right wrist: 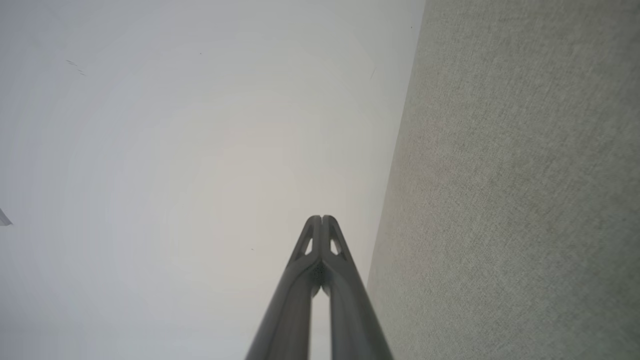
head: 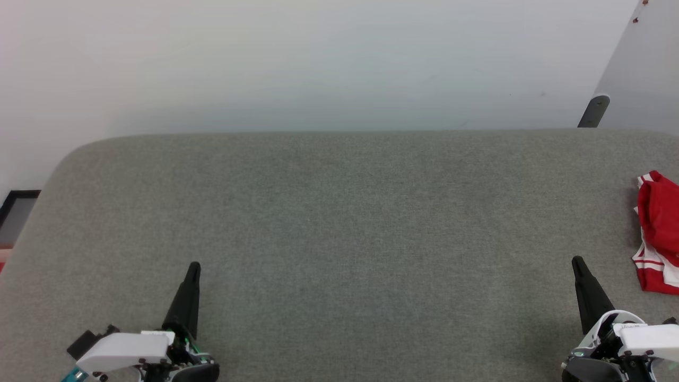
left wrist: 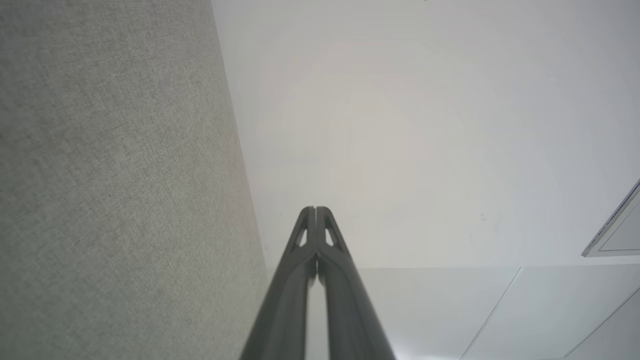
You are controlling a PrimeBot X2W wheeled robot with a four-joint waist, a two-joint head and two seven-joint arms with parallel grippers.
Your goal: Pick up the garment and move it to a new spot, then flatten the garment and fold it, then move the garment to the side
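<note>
The garment (head: 658, 233) is a red bundle with white-and-red striped trim, lying crumpled at the far right edge of the grey fabric table (head: 339, 223), partly cut off by the head view's border. My left gripper (head: 194, 266) hovers over the table's lower left, shut and empty; the left wrist view shows its tips (left wrist: 315, 210) pressed together. Over the lower right, my right gripper (head: 576, 261) is shut and empty too, a short way left of and below the garment; its tips (right wrist: 321, 218) meet in the right wrist view.
A pale wall (head: 318, 63) rises behind the table's far edge. A dark bracket (head: 595, 111) stands at the back right beside a light panel. A dark-framed object (head: 16, 209) sits off the table's left side.
</note>
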